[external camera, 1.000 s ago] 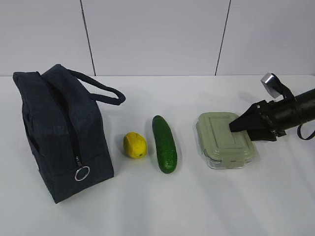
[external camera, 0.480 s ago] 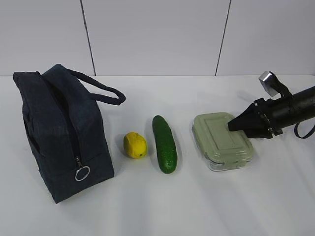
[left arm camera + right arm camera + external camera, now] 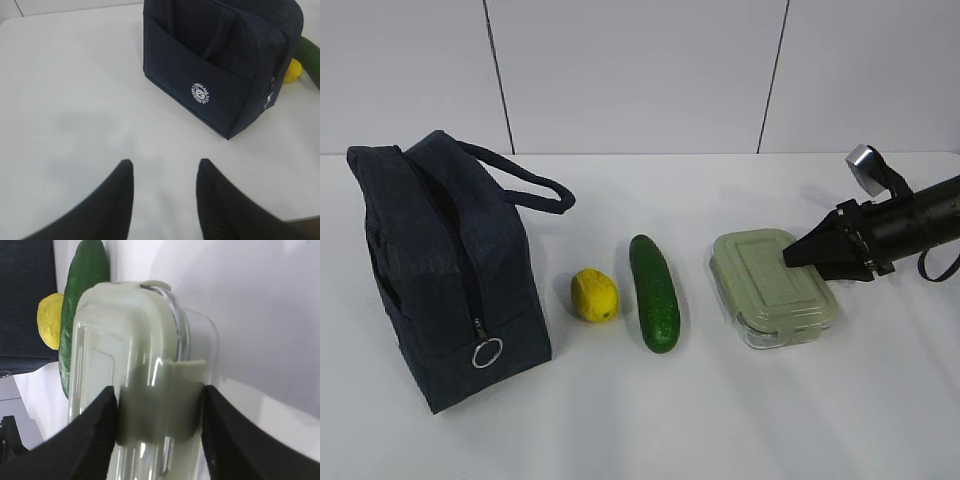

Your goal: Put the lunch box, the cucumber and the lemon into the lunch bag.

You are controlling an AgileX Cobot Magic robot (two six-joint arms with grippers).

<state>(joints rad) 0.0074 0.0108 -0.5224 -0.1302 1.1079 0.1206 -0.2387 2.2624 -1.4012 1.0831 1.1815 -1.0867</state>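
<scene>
Here the right end effector [image 3: 159,405] clamps only the box's [image 3: 775,288] end clip; lifted, it may tilt or slip. Left end effector [image 3: 164,192] gapes, empty.

- A plain white counter [image 3: 740,420] fills the lower part of the exterior view, smooth and matte, with soft shadows on it
- Behind it stands a pale grey wall [image 3: 640,70] of flat panels, split by two thin dark seams that run slightly tilted from vertical, one left of centre and one right
</scene>
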